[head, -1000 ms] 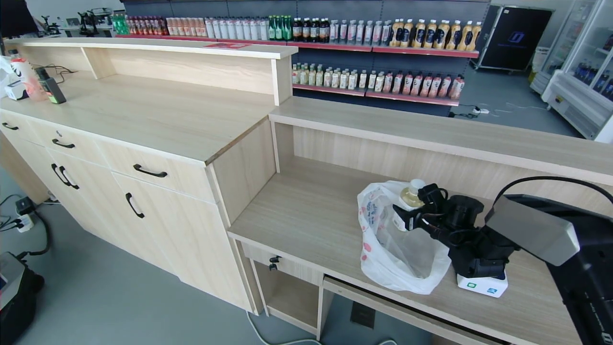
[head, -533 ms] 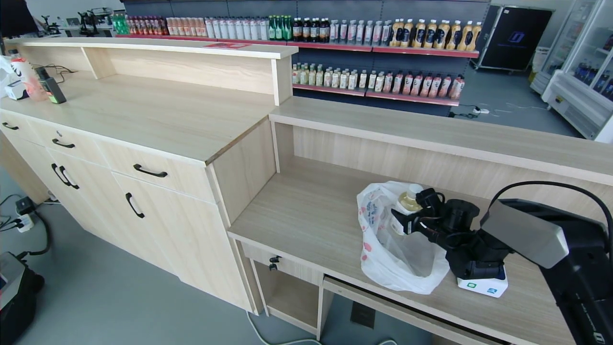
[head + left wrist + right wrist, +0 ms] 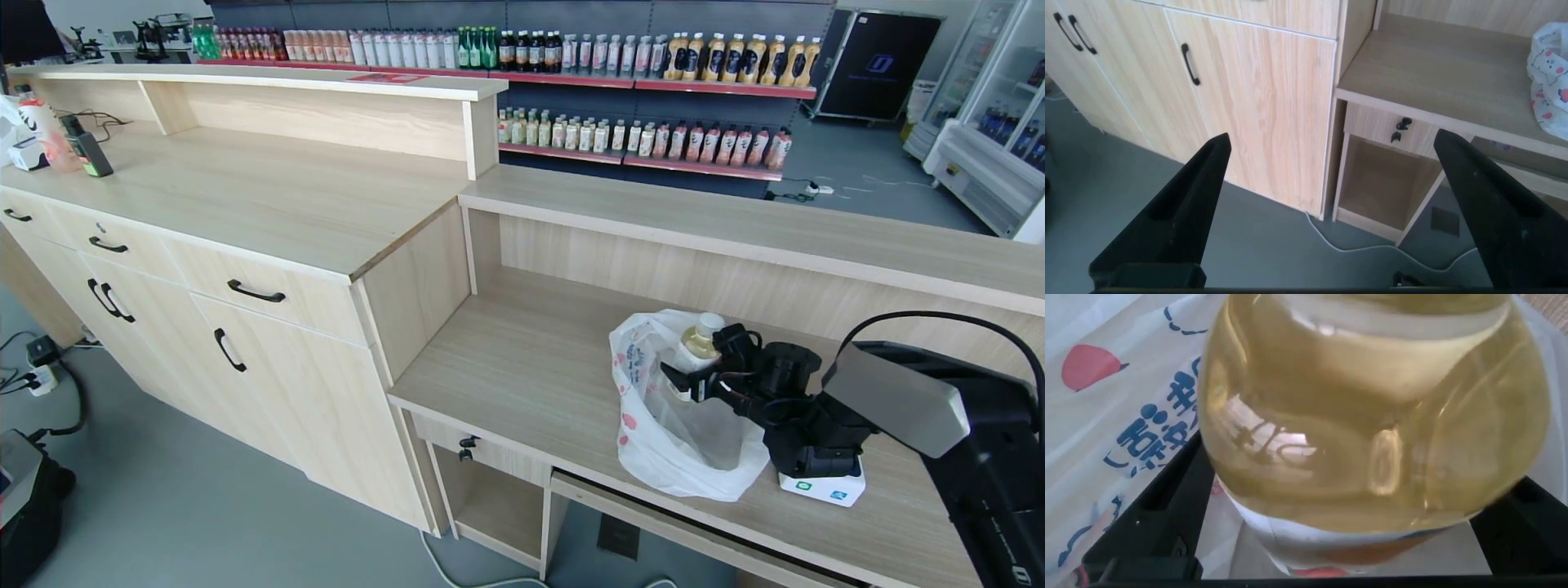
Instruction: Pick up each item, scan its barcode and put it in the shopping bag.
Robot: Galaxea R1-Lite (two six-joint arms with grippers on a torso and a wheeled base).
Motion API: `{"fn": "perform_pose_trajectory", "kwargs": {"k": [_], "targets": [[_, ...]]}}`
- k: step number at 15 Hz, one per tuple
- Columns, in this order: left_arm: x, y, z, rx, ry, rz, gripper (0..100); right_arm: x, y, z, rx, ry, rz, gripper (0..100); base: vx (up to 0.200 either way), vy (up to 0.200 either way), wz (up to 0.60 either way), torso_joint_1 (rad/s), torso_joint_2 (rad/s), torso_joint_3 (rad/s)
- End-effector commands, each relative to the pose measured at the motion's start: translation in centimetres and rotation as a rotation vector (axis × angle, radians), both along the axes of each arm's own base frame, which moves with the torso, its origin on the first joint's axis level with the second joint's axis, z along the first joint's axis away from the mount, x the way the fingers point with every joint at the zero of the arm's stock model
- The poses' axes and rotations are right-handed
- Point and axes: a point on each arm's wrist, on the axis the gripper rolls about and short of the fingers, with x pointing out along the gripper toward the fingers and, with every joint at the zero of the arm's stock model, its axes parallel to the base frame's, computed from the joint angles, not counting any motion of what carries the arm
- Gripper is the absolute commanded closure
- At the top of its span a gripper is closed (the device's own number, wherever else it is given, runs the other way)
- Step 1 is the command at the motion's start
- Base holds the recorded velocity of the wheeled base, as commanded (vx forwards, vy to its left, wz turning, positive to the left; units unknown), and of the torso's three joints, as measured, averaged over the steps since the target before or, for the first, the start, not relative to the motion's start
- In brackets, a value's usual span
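Both fingers of the right gripper (image 3: 698, 363) are open around a clear plastic bottle (image 3: 700, 341) of pale yellow drink with a white cap. The bottle is between the fingers low on its body, where a white label is wrapped around it. It is nearly upright, cap uppermost, in the open mouth of a thin white plastic shopping bag (image 3: 645, 425) printed with red and blue marks. Whether the base of the bottle is touching the bag cannot be told.

In the right wrist view the clear plastic bottle (image 3: 1372, 416) is seen loose between the open black fingers of the right gripper (image 3: 1339, 543), with the printed film of the shopping bag (image 3: 1118, 416) just beside it.

The bag is set on the lower light wood desk (image 3: 522, 367), near its front edge. A small white box (image 3: 820, 487) with green and blue marks is placed just beside the bag, under the right wrist.

The left gripper (image 3: 1331, 212) is spread wide, with nothing between its black fingers. It is held low over the grey floor (image 3: 1249, 245), in front of light wood cabinet doors (image 3: 1257, 90) with black handles. An edge of the shopping bag (image 3: 1552, 82) is seen on the desk beyond.

Rows of bottled drinks on red-edged shelves (image 3: 653, 82) are lined up behind the counter.
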Motion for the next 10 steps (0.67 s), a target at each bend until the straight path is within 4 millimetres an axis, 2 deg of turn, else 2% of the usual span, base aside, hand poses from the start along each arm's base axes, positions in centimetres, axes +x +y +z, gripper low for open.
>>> {"fn": "perform_pose_trajectory", "kwargs": {"k": [1, 2, 3, 4, 5, 6, 7, 9, 10], "targets": [[0.0, 0.0, 0.0, 0.0, -0.001, 0.001, 0, 0.1, 0.2, 1.9, 0.003, -0.04, 0.003, 0, 0.0, 0.0, 0.0, 0.0, 0.0, 0.0], [0.0, 0.0, 0.0, 0.0, -0.001, 0.001, 0, 0.1, 0.2, 3.3, 0.001, -0.068, 0.004, 0, 0.0, 0.0, 0.0, 0.0, 0.0, 0.0], [0.0, 0.0, 0.0, 0.0, -0.001, 0.001, 0, -0.7, 0.2, 7.1, 0.004, -0.118, 0.005, 0, 0.0, 0.0, 0.0, 0.0, 0.0, 0.0], [0.0, 0.0, 0.0, 0.0, -0.001, 0.001, 0, -2.1, 0.3, 9.5, -0.001, -0.13, 0.008, 0, 0.0, 0.0, 0.0, 0.0, 0.0, 0.0], [0.0, 0.0, 0.0, -0.001, -0.001, 0.001, 0, -3.0, 0.2, 10.8, -0.003, -0.137, 0.01, 0, 0.0, 0.0, 0.0, 0.0, 0.0, 0.0], [0.0, 0.0, 0.0, 0.0, -0.001, 0.001, 0, -4.7, 0.1, 12.3, -0.015, -0.14, 0.009, 0, 0.0, 0.0, 0.0, 0.0, 0.0, 0.0], [0.0, 0.0, 0.0, -0.001, -0.001, 0.001, 0, -7.5, -0.3, 13.7, -0.083, -0.144, 0.004, 0, 0.0, 0.0, 0.0, 0.0, 0.0, 0.0], [0.0, 0.0, 0.0, -0.001, -0.001, 0.001, 0, -11.8, -0.6, 15.8, -0.154, -0.166, 0.004, 0, 0.0, 0.0, 0.0, 0.0, 0.0, 0.0], [0.0, 0.0, 0.0, 0.0, -0.001, 0.001, 0, -13.2, -0.6, 17.1, -0.191, -0.194, 0.002, 0, 0.0, 0.0, 0.0, 0.0, 0.0, 0.0]]}}
